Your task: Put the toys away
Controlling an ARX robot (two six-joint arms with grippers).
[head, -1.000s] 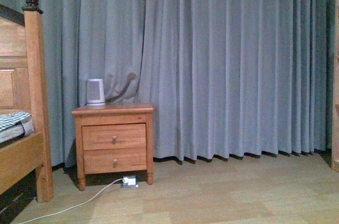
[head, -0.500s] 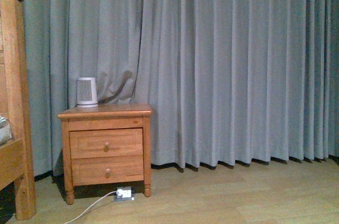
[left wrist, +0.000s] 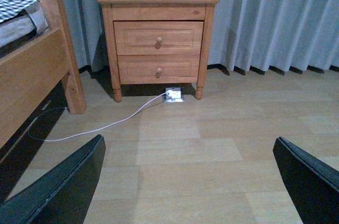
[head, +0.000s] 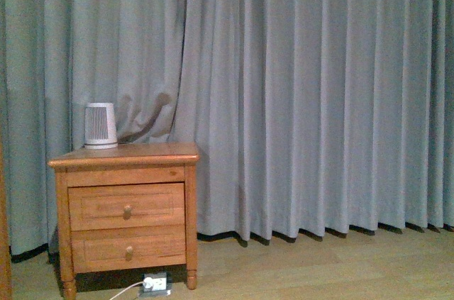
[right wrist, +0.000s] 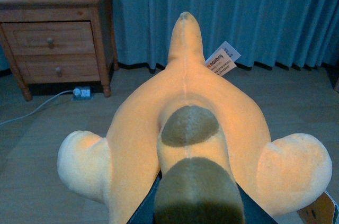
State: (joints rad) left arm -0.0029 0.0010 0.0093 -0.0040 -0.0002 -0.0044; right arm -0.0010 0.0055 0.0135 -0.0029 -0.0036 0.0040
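Observation:
The orange-yellow plush animal [right wrist: 185, 128] fills the right wrist view, with pale rounded paws, dark brown patches and a white tag [right wrist: 222, 60]. My right gripper [right wrist: 193, 211] is shut on it and holds it above the wooden floor; the fingers are mostly hidden under the plush. My left gripper [left wrist: 190, 181] is open and empty over the floor, its two dark fingers [left wrist: 58, 187] at the lower corners of the left wrist view. Neither arm nor the plush shows in the front view.
A wooden two-drawer nightstand [head: 124, 208] stands against grey-blue curtains [head: 298, 94], with a small white ribbed device [head: 101, 125] on top. A power strip [left wrist: 173, 95] and white cable [left wrist: 95, 128] lie on the floor. A wooden bed frame [left wrist: 37, 70] is beside the nightstand.
The front view has swung to the right and closer: the bed post has nearly left the view and the nightstand has shifted left and grown larger.

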